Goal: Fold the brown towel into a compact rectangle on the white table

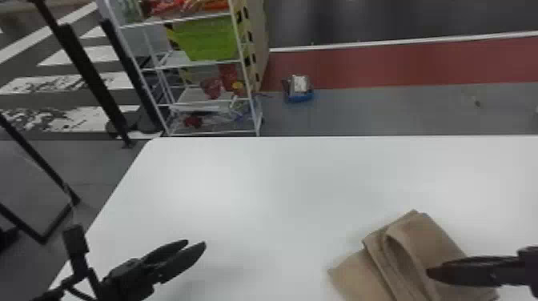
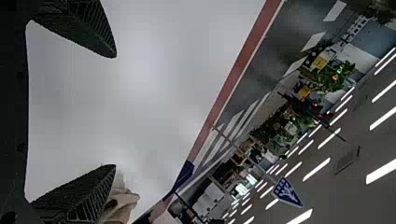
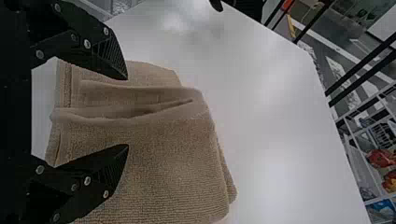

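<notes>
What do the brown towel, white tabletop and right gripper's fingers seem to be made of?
Brown towel: matt fabric, likely cotton, with a fine ribbed weave. White tabletop: smooth, slightly glossy, perhaps laminate, given its soft light patches. Right gripper's fingers: dark, ridged inside, plastic or rubber; I can't tell which.

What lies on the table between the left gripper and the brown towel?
Just a bare stretch of the white table, seen in the head view, between the left gripper and the brown towel.
</notes>
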